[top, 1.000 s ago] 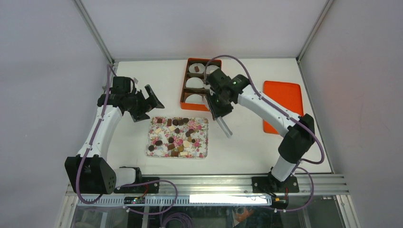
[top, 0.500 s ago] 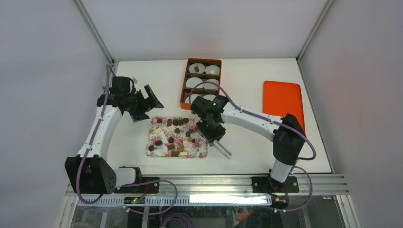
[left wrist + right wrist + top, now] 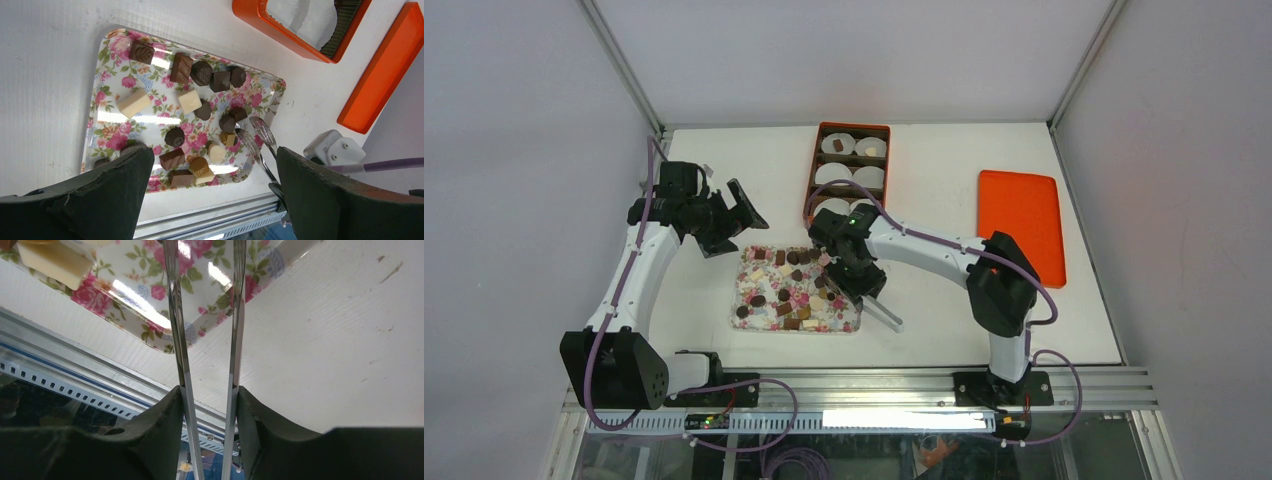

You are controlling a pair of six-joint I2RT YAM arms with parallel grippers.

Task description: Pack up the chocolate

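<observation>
Gripping: the right end effector (image 3: 209, 392) was clamped on metal tongs (image 3: 176, 340), both tines pressed between its fingers.
Tong tips: apart, over the right side of the floral tray (image 3: 102, 75), just beside some dark pieces.
Left arm: the left end effector (image 3: 212, 157) had its fingers wide apart, near the tray's upper-left corner in the overhead view.
Candy: the chocolate (image 3: 202, 73) lay scattered on the tray at the centre of the frame; one dark piece sat in the upper-left compartment of the orange box (image 3: 809, 195), upper centre.
Right side: an orange lid (image 3: 1021, 215) lay on the white surface (image 3: 934, 170).

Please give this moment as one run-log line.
left gripper: open | right gripper: shut on tongs | tongs: tips apart, over chocolate on tray
</observation>
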